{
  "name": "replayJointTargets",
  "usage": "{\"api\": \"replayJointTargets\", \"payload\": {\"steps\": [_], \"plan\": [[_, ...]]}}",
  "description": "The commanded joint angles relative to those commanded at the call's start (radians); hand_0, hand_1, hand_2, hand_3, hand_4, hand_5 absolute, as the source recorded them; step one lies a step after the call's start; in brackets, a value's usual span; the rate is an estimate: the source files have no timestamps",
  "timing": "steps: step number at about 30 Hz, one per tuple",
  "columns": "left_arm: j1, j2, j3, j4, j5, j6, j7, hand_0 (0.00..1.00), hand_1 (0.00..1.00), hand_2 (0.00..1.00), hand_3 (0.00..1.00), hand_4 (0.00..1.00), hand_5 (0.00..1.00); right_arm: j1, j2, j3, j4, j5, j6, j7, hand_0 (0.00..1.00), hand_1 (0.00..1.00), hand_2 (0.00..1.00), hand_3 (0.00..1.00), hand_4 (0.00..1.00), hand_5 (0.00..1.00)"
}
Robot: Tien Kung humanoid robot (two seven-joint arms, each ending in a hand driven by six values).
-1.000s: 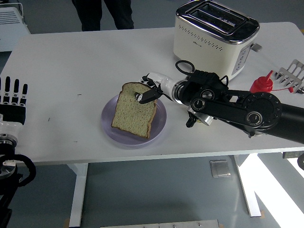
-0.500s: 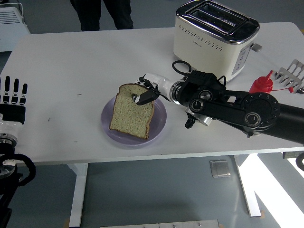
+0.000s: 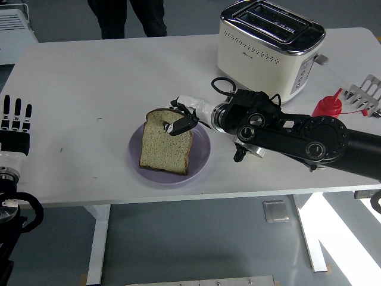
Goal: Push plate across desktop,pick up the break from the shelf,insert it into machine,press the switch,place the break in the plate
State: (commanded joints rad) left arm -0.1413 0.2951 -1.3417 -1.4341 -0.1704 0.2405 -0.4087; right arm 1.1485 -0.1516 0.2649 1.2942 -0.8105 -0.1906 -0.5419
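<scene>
we saw the bread lying flat in the plate, a pale purple dish near the middle of the table, closer to the near edge than the far one. the slice covered most of the plate, and its crust ran along the top and right sides.

the right hand reached in from the right on its black arm and sat over the slice's upper right corner. 1 dark fingertip pressed on the bread's top face, while the white fingers behind it looked partly curled. we could not tell whether any finger went under the slice, so a true grip was unclear.

the left hand rested at the picture's left edge, near the table's front left corner, with 4 fingers straight, held upright and gripping nothing.

the toaster, cream with a chrome top and 2 slots, stood at the far right of the table, well apart from the plate. a red bottle stood behind the arm, and the rack sat at the right edge beside it. a person in dark trousers stood at the far side.
</scene>
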Motion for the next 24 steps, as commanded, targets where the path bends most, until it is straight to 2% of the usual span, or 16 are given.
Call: {"api": "replayJointTargets", "payload": {"steps": [7, 10, 11, 23, 24], "plan": [[0.0, 0.0, 0.002, 0.001, 0.0, 0.001, -0.001, 0.779, 0.737, 0.702, 0.676, 0.633, 0.998, 0.002, 0.005, -0.01, -0.016, -0.021, 0.004, 0.03, 0.676, 0.716, 0.72, 0.693, 0.535, 0.178], [0.001, 0.0, 0.002, 0.001, 0.0, 0.001, -0.001, 0.779, 0.737, 0.702, 0.676, 0.633, 0.998, 0.004, 0.008, -0.018, -0.03, -0.049, 0.003, 0.052, 0.676, 0.716, 0.72, 0.693, 0.535, 0.178], [0.001, 0.0, 0.002, 0.002, 0.0, 0.001, -0.001, 0.777, 0.736, 0.702, 0.675, 0.634, 0.998, 0.005, 0.01, -0.021, -0.036, -0.062, 0.003, 0.061, 0.692, 0.729, 0.739, 0.708, 0.57, 0.194], [0.002, 0.0, 0.001, 0.005, 0.0, 0.002, -0.001, 0.777, 0.734, 0.699, 0.67, 0.629, 0.998, 0.01, 0.02, -0.066, -0.068, -0.199, 0.008, 0.122, 0.706, 0.745, 0.753, 0.721, 0.575, 0.194], [0.002, 0.0, 0.001, 0.005, 0.0, 0.002, -0.001, 0.776, 0.733, 0.696, 0.669, 0.626, 0.997, 0.01, 0.021, -0.069, -0.07, -0.208, 0.009, 0.124, 0.722, 0.759, 0.775, 0.742, 0.604, 0.208]]}}
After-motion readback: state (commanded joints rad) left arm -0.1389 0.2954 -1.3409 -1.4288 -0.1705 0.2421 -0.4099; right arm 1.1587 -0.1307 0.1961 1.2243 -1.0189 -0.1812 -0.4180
